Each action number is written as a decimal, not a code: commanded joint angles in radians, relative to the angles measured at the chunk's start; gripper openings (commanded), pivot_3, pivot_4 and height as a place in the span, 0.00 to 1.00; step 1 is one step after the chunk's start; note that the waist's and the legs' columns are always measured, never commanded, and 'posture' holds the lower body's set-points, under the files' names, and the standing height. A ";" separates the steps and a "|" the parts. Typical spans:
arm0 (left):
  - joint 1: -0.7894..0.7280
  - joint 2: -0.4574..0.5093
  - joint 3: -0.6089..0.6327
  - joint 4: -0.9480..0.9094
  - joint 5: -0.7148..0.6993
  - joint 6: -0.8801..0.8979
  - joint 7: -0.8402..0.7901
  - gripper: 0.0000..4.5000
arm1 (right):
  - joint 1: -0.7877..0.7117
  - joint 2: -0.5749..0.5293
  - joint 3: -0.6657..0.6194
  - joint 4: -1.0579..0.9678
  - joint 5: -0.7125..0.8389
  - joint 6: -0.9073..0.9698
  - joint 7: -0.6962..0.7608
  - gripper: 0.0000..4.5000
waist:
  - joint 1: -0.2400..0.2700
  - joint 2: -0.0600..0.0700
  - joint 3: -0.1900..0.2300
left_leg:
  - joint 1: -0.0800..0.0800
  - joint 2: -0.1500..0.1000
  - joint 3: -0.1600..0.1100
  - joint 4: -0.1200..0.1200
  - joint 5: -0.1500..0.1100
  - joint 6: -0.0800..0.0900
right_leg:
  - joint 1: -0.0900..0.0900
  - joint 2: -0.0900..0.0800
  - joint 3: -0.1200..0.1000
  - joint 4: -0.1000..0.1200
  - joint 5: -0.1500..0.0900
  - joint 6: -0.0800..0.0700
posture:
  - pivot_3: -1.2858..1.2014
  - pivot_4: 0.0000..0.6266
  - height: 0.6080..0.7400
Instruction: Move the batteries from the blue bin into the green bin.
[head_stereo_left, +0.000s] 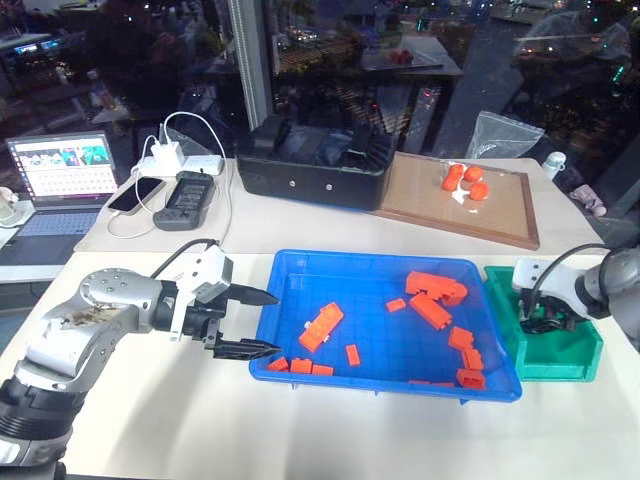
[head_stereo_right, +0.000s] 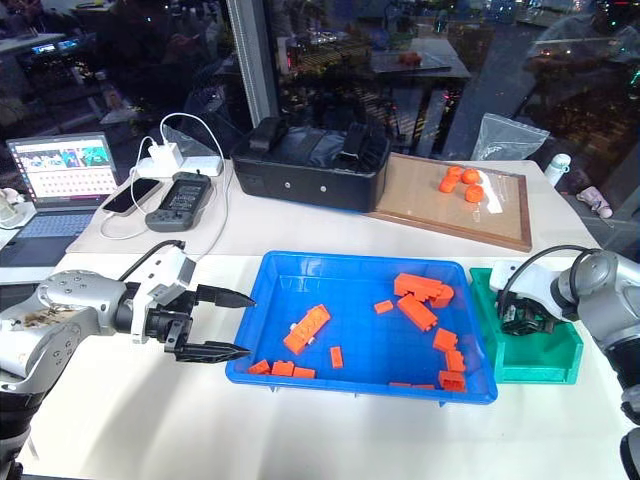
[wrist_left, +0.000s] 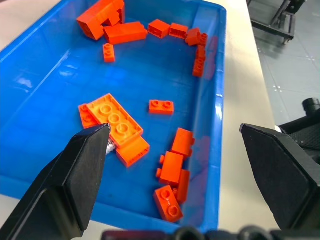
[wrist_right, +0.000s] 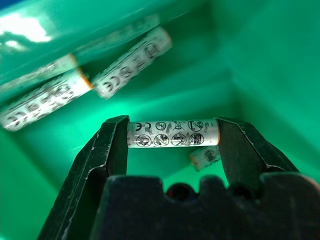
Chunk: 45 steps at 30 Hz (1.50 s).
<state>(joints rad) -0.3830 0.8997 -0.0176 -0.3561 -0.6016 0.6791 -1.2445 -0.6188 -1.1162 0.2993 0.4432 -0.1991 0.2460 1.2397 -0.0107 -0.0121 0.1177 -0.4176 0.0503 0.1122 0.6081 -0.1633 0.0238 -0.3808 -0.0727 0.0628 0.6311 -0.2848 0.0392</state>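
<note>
Left eye view: the blue bin sits at the middle of the white surface, holding scattered orange building blocks; the green bin stands just beside its right rim. The left end effector hovers at the blue bin's left rim with its two black fingers spread apart and nothing between them. The right end effector points down inside the green bin. Behind the bins lie a black box, a brown wooden tray carrying orange pieces, a laptop, and a phone beside a handheld device. Right eye view: the same layout appears, with the left end effector at the blue bin's left edge and the right end effector lowered into the green bin. Left wrist view: the spread fingers frame the near part of the blue bin, where a flat orange plate with round studs and several smaller blocks rest on the floor; a small pale object, too hidden to identify, lies just beside one fingertip. Right wrist view: the right end effector is clamped on one battery, held crosswise by its ends between the two fingers, above the floor of the green bin. Other batteries lie on the floor of the bin against its wall.
</note>
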 joint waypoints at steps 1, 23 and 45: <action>-0.037 0.002 -0.017 0.011 0.027 -0.030 -0.001 1.00 | -0.003 -0.002 -0.010 0.002 -0.011 -0.002 0.030 0.80 | -0.001 0.000 0.000 | 0.000 0.000 0.000 0.000 0.000 0.000 | 0.000 0.000 0.000 0.000 0.000 0.000 | 0.52 0.24 0.98; -0.099 0.014 -0.038 0.095 0.080 -0.070 -0.028 1.00 | -0.257 0.192 -0.006 -0.545 0.132 0.362 0.185 0.99 | -0.018 -0.005 -0.001 | 0.002 0.005 -0.004 -0.001 0.000 0.000 | -0.001 0.013 0.003 0.002 0.002 -0.005 | 0.52 0.24 0.98; 0.287 0.121 0.220 -0.146 0.017 0.022 0.108 1.00 | -0.443 0.716 0.307 0.042 0.010 -0.413 0.193 0.99 | -0.001 -0.005 0.000 | 0.005 0.012 0.001 0.000 0.000 -0.002 | -0.007 0.013 0.000 0.012 -0.001 -0.013 | 0.52 0.24 0.98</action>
<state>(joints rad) -0.1025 1.0089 0.1649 -0.4600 -0.5605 0.7004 -1.1472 -1.0243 -0.4113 0.6036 0.4493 -0.1672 -0.1099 1.4373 -0.0120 -0.0174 0.1173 -0.4131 0.0627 0.1132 0.6079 -0.1629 0.0202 -0.3879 -0.0596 0.0624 0.6431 -0.2860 0.0262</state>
